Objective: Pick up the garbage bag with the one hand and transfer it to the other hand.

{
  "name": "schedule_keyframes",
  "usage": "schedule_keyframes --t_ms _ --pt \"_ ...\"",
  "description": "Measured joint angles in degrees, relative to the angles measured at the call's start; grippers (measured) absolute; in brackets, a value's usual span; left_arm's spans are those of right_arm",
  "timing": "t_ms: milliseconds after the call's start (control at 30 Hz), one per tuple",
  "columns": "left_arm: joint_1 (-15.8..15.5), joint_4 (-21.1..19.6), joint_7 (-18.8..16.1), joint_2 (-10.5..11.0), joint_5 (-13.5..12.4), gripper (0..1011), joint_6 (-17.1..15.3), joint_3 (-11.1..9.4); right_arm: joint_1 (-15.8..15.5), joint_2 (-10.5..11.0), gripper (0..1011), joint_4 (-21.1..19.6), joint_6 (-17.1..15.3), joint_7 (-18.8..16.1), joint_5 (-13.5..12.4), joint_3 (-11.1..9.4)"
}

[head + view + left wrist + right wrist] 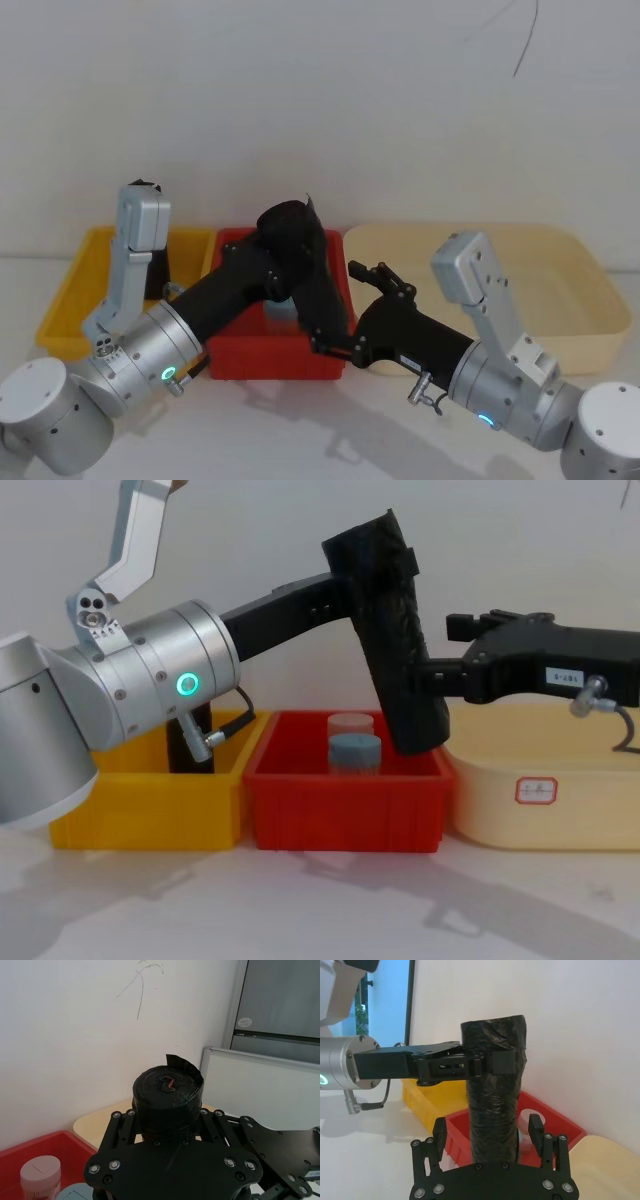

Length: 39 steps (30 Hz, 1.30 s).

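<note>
The garbage bag hangs tilted over the red bin, pinched high by the left gripper. The right gripper, fingers spread around the bag's lower part, should clamp firmly before the left releases.

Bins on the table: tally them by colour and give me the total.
yellow bin: 1
red bin: 1
cream bin: 1
Total: 3
</note>
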<state>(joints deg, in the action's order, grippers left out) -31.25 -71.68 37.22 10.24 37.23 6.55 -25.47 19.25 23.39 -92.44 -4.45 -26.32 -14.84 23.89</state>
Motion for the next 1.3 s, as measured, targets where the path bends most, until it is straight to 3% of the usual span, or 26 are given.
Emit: schedule_keyframes --t_ms 333,867,1300 --pt "0.0 0.0 0.0 0.0 0.0 490 0.0 0.0 1.1 0.0 1000 2.3 1.0 -0.7 -1.0 0.4" --pt "0.0 0.0 0.0 0.0 0.0 490 0.0 0.0 4.9 -1.1 1000 8.5 2.6 -4.4 -1.7 3.5" --pt "0.0 0.0 0.0 0.0 0.0 490 0.0 0.0 7.6 -2.4 1000 12.3 2.9 -4.7 -1.5 5.0"
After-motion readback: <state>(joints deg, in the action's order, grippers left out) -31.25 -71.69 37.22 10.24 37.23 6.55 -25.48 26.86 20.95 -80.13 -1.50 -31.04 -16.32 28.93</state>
